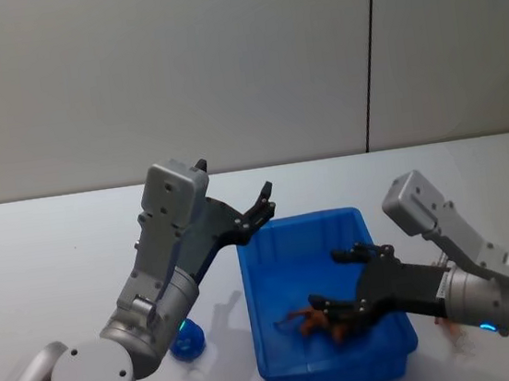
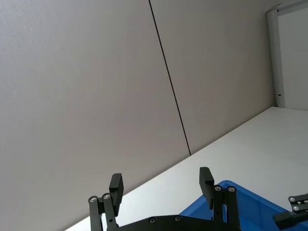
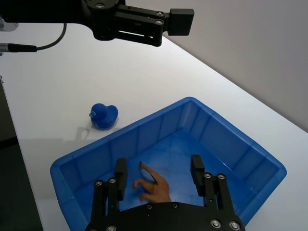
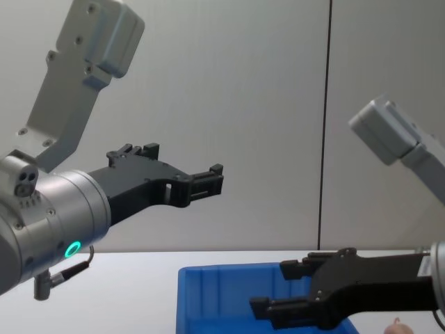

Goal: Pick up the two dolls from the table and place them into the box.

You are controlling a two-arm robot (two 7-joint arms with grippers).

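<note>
I had the right gripper (image 1: pixel 332 278) hanging over the near half of the box (image 1: pixel 309 221), its jaws spread with nothing between them. One doll (image 1: pixel 309 318) lay on the blue floor directly beneath it. The left gripper (image 1: pixel 261 206) was raised above the box's far left corner, jaws likewise spread and empty. The box stood on the plain white table (image 1: pixel 58 252), with a small blue duck (image 1: pixel 187 340) on the tabletop just to its left. Under the right arm, right of the box, a small pinkish thing (image 1: pixel 452 326) showed, and I could not tell what it was. Behind the table ran a grey panelled wall (image 1: pixel 175 70) with one dark vertical seam (image 1: pixel 368 56).
</note>
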